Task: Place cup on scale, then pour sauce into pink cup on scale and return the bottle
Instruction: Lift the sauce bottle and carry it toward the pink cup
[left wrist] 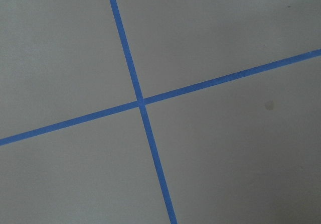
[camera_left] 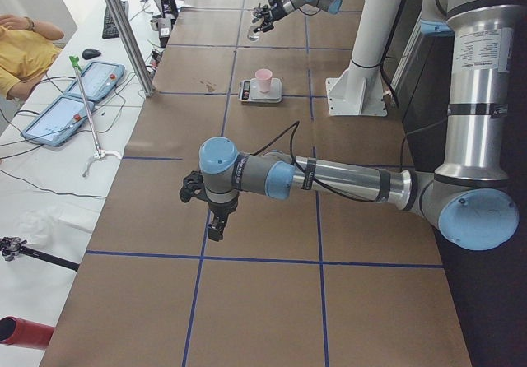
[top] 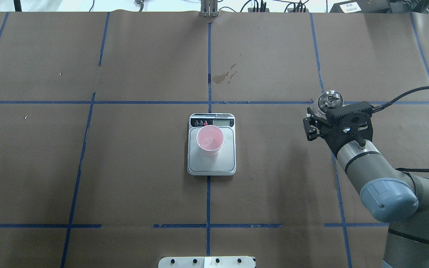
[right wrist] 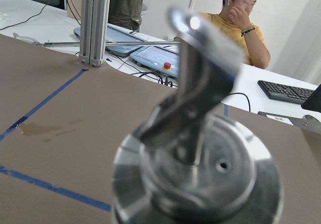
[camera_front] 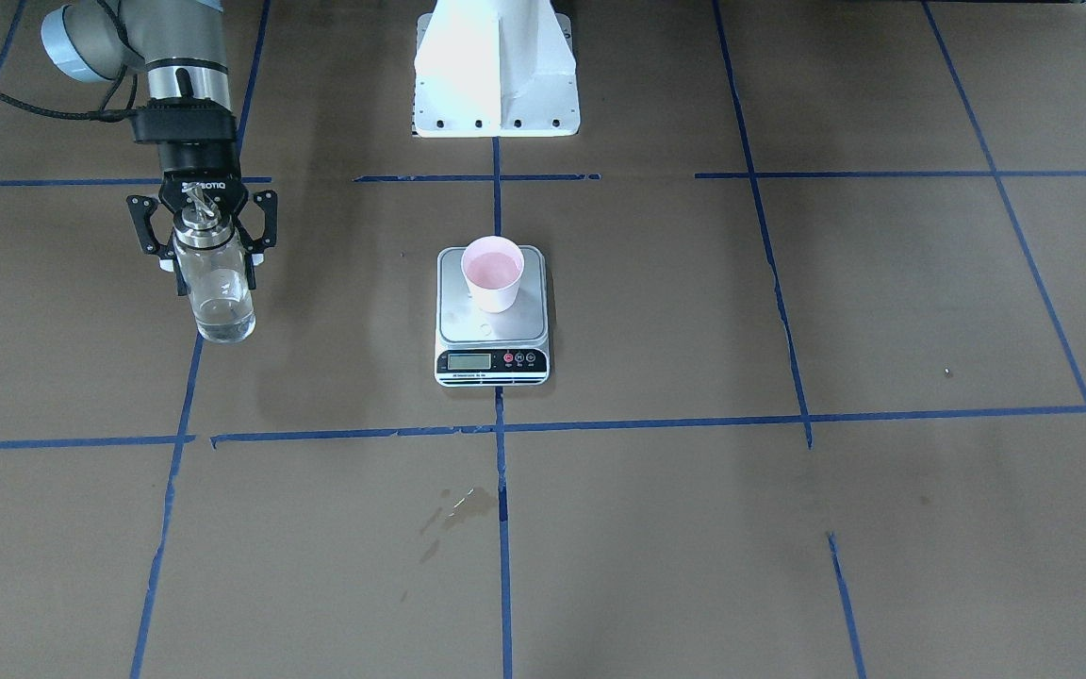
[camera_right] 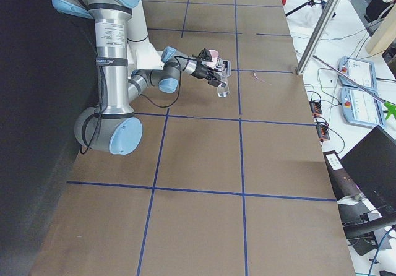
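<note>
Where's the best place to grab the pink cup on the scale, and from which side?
Probably the side wall just under the rim, coming in level from the side. The cup stands upright on the scale, mouth up, and widens upward, so it should not slip down.

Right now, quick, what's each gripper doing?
Left gripper: open, holding nothing; it shows only in the side view.
Right gripper: closed, holding the bottle.
</note>
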